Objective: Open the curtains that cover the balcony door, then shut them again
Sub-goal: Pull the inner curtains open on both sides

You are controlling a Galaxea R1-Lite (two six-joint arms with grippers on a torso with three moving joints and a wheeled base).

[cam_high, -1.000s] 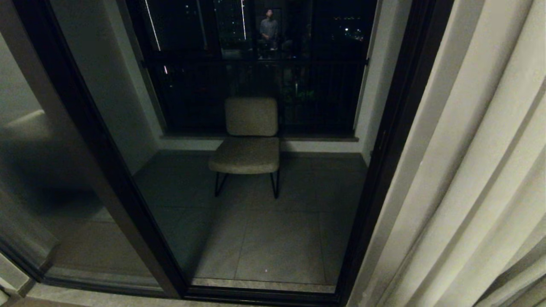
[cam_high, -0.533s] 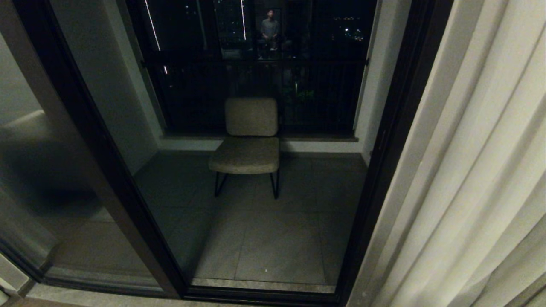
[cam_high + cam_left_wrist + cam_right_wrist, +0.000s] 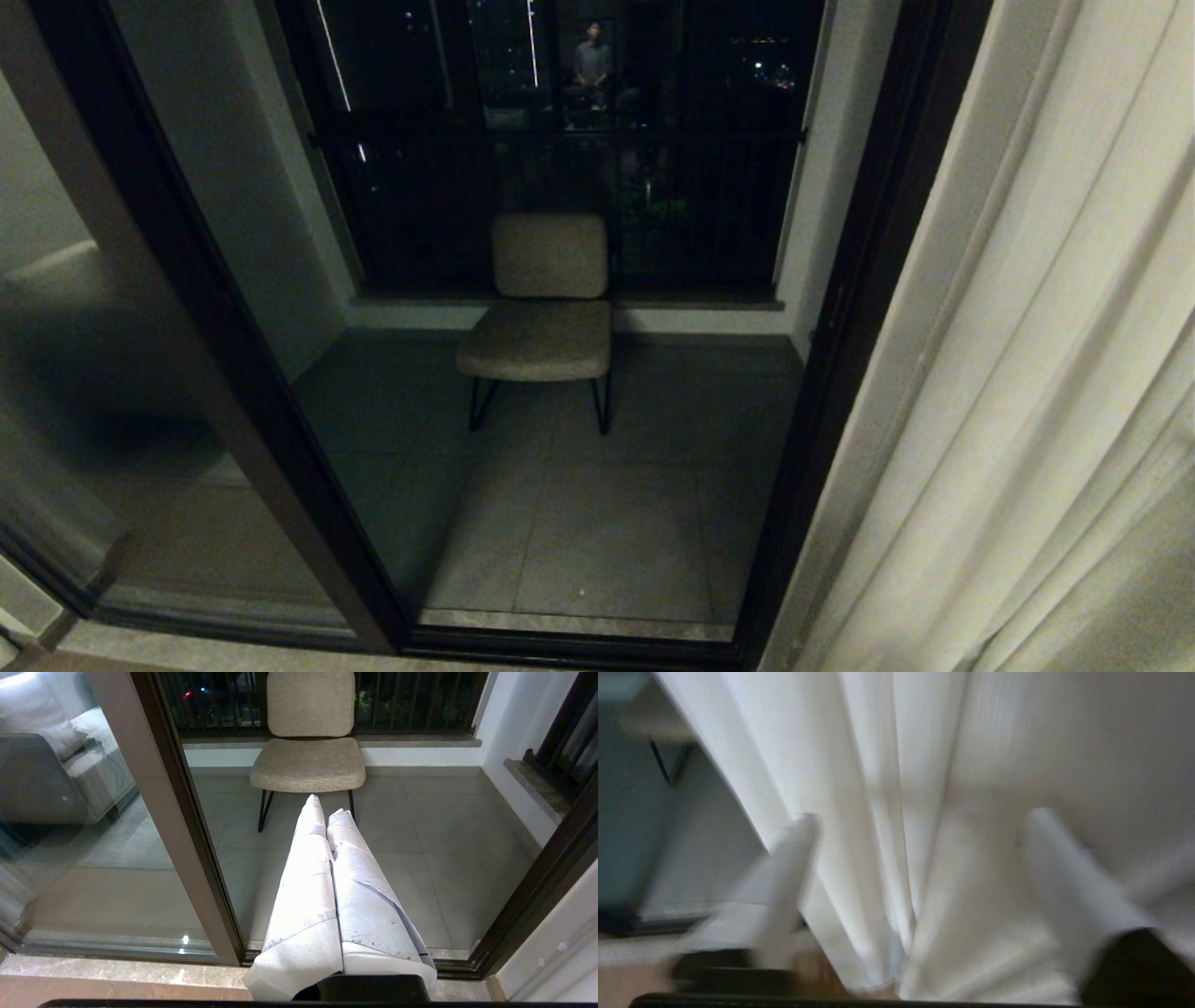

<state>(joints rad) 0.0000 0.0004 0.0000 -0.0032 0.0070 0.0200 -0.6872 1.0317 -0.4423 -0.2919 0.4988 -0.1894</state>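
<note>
The curtains (image 3: 1036,392) are seen gathered at the right of the balcony door (image 3: 840,355). The right gripper (image 3: 920,816) is spread wide before the pleats; soft, light fabric is best pinched at its hemmed edge. The left gripper (image 3: 327,807) is clenched, empty.

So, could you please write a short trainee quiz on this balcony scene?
1. True or false: the curtain covers the door.
2. What stands on the balcony? A) a chair B) a table C) a bicycle
3. Which pincer is open and pointed at the curtain folds?

Key:
1. False. It hangs bunched at the right, leaving the glass uncovered.
2. A. The chair stands beyond the glass.
3. The right pincer. Its fingers stand wide apart before the folds. The left pincer is shut and points toward the chair.
</note>
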